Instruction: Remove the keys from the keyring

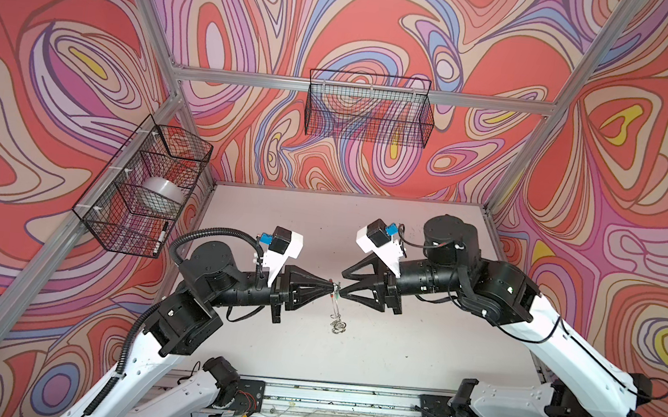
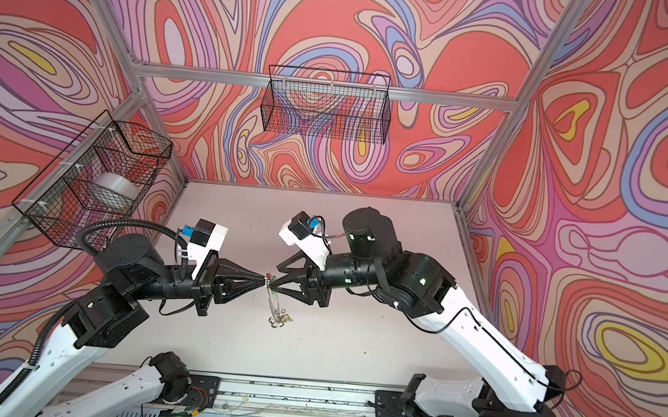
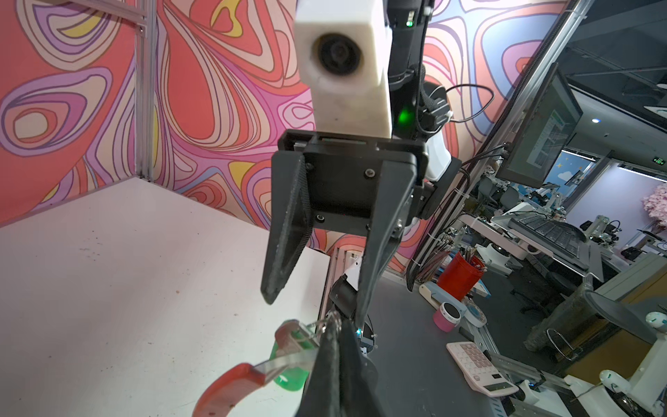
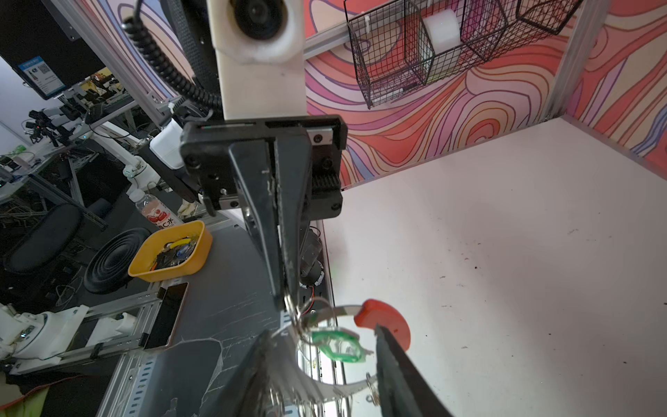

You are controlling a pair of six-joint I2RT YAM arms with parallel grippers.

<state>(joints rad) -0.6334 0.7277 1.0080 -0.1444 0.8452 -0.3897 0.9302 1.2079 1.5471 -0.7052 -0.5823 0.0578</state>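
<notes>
The left fingers [image 4: 258, 202] are pinched shut on the top of the keyring [image 4: 388, 319], which hangs edge-on toward the surface, while the right fingers [image 3: 285, 234], apart and empty, straddle its green-tagged key [image 4: 339, 347].

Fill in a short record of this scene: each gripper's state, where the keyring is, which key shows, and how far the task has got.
left gripper: shut on the keyring's rim
right gripper: open, straddling the keyring, not closed on it
keyring position: hangs from the left gripper over the table; whether its lower end touches it, cannot tell
key in view: green-tagged key, hanging on the keyring
task progress: no key seen removed
</notes>
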